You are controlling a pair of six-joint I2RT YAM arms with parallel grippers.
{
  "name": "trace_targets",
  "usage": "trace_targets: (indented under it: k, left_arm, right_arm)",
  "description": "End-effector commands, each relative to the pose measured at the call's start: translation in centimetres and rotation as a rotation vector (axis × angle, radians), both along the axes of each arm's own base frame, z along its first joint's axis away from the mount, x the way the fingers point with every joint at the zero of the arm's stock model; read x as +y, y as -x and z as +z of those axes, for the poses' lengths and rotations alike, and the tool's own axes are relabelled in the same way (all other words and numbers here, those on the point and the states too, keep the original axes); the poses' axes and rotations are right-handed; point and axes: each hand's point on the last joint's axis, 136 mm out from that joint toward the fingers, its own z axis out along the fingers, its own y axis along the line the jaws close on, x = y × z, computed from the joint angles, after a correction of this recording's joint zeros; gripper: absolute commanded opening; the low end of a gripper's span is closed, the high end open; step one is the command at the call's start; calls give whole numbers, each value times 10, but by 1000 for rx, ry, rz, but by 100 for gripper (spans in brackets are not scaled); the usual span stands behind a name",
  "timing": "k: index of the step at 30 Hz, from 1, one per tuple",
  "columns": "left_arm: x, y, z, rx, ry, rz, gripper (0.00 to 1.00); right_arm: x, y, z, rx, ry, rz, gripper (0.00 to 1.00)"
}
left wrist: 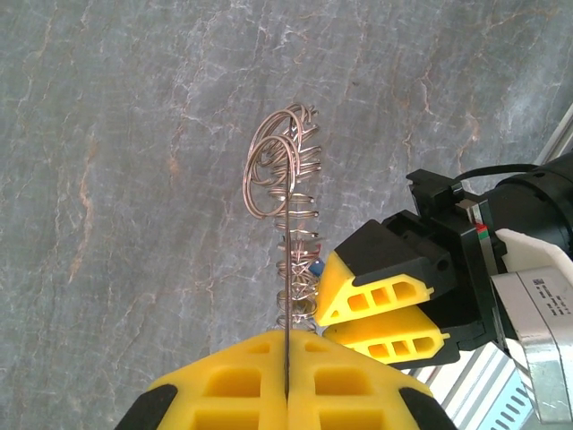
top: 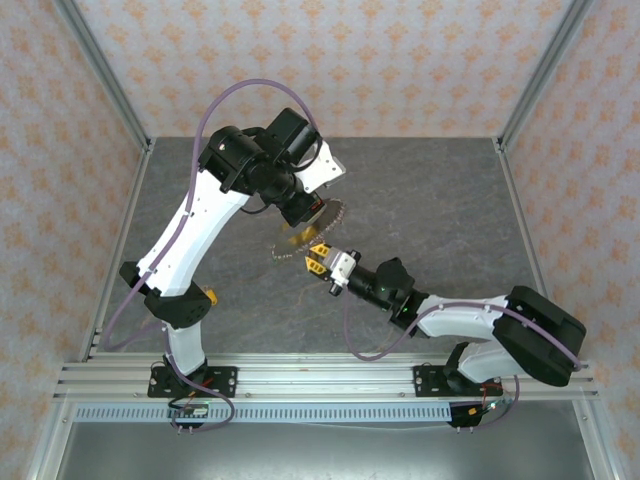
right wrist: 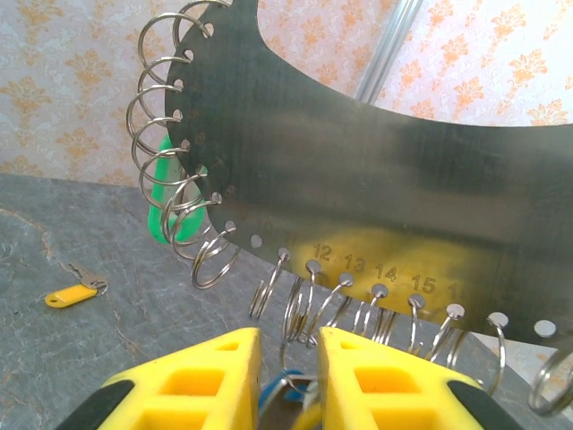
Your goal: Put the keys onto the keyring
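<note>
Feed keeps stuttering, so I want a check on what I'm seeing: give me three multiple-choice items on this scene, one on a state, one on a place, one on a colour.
1. The left gripper is:
A) wide open
B) shut on the keyring's thin edge
C) shut on nothing

2. Where is the yellow-tagged key?
A) lying on the table
B) hanging from the keyring
C) between the left gripper's fingers

3. What colour is the plastic tag behind the keyring's left edge in the right wrist view?
A) red
B) green
C) white

Answers:
1 B: its yellow fingers meet with the thin metal edge pinched between them.
2 A: it lies flat on the grey surface, apart from the keyring.
3 B: it is plainly green in that view.
</note>
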Motion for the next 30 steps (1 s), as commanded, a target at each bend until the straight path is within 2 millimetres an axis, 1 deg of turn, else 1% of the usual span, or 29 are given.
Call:
trace_targets:
  k: [1, 7, 15, 20, 24, 27, 30]
  left_arm:
    - [6, 4, 2, -5, -26, 3, 0]
    - [5, 4, 2, -6, -28, 3, 0]
    - [5, 5, 3, -7, -27, 0, 0]
    - [5, 5, 3, -8, -27, 0, 0]
    - [5, 5, 3, -9, -28, -2, 0]
    - [5, 5, 4, -12, -25, -2, 0]
    - [5, 5, 4, -12, -26, 0, 0]
  right_arm:
    - [7, 1, 19, -47, -45, 23, 22]
    - [13, 3, 23, -47, -50, 48, 22]
    - [13, -8, 22, -41, -56, -3, 22]
    - [11, -12, 22, -53, -50, -26, 23]
    - [15, -8, 23, -52, -49, 2, 20]
    - [20, -3, 21, -37, -44, 46, 20]
    - [20, -2, 18, -25, -51, 54, 19]
